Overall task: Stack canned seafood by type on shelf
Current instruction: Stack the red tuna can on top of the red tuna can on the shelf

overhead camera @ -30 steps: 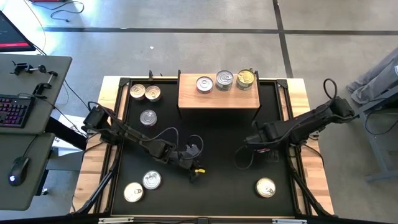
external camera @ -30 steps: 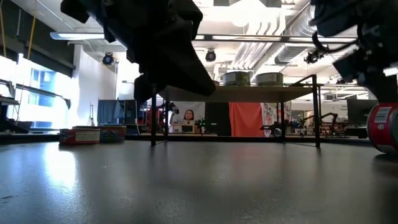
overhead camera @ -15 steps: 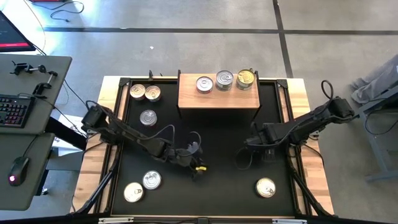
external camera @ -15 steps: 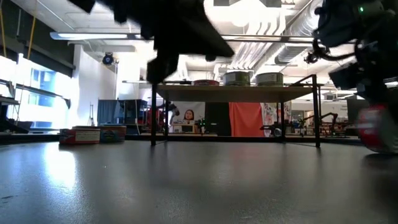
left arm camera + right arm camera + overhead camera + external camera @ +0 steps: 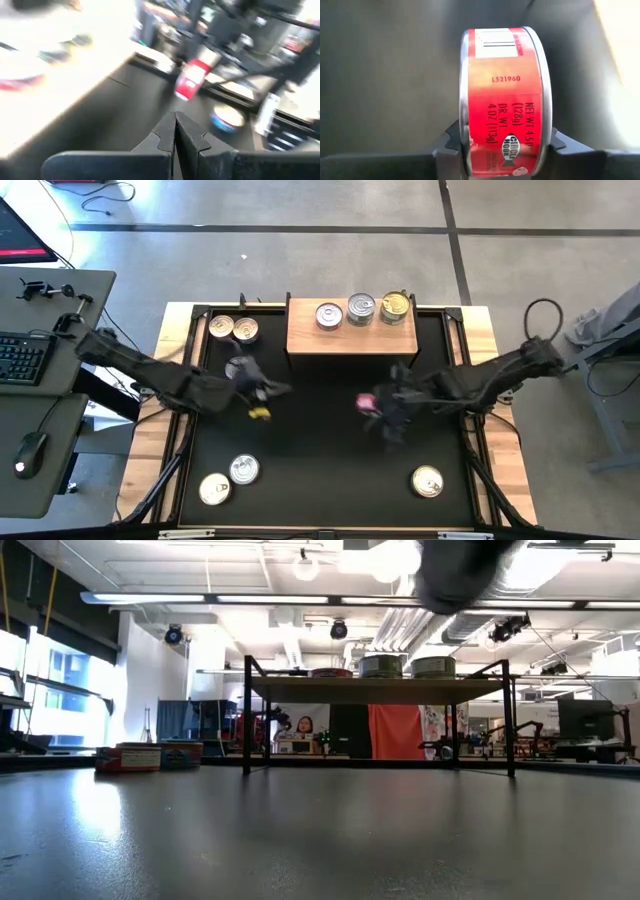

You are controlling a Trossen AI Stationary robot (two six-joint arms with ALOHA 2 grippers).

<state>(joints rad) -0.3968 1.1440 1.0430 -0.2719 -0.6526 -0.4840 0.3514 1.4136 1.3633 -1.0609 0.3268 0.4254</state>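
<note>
The dark tabletop point(image 5: 320, 840) stretches level toward the shelf point(image 5: 378, 690) — a flat brown top on thin black legs, standing at the far edge. Three tins point(image 5: 381, 666) sit on it, one low with a reddish side, two taller and silver-grey. Overhead a blurred dark shape point(image 5: 462, 570) hangs — part of an arm, too smeared to tell more — while two low tins rest far left.

"l521960" and "net wt 4.5 oz (128g)" on red can point(image 5: 502, 100)
</note>
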